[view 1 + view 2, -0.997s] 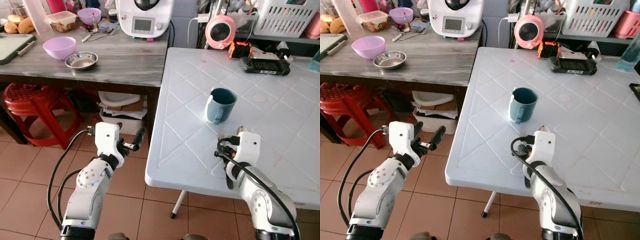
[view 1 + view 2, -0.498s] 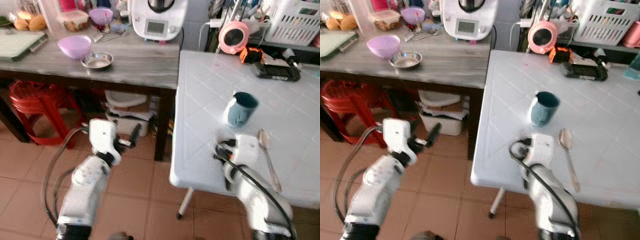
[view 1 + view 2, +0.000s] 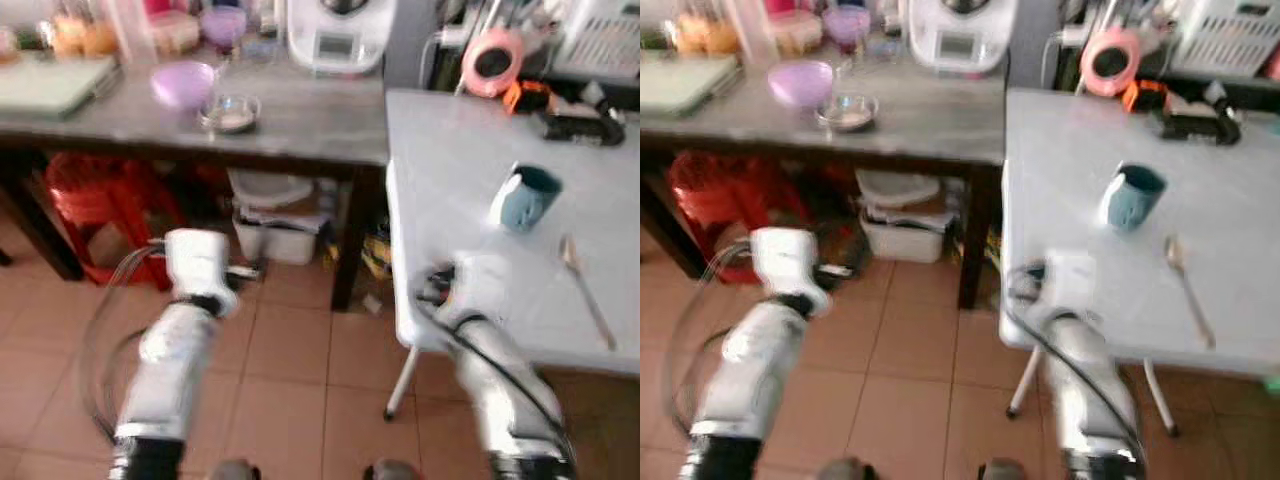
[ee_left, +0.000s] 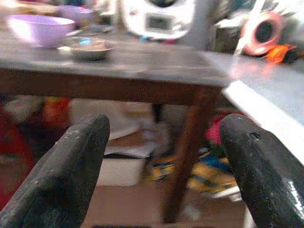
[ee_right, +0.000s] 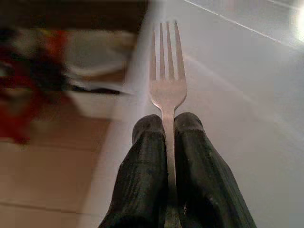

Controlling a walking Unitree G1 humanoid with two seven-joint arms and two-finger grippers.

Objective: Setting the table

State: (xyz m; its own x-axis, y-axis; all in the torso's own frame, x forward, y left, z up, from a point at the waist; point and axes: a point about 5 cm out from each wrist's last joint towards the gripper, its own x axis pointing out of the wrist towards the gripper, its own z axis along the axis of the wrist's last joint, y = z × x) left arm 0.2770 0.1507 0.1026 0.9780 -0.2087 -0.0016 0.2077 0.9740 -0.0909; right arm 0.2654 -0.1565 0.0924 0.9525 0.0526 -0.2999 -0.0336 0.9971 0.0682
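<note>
The right pincer [image 5: 166,137] pinches a fork [image 5: 166,71] at the white counter's [image 3: 480,190] edge; released here, it could fall. The left pincer [image 4: 164,161] hangs spread.

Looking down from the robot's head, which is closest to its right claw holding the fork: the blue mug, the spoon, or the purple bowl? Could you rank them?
From the right end effector:
1. Blue ceramic mug, on the white table just ahead.
2. Silver metal spoon, further right on that table; close to the mug's rank.
3. Purple plastic bowl, far left on the grey wooden table.
</note>
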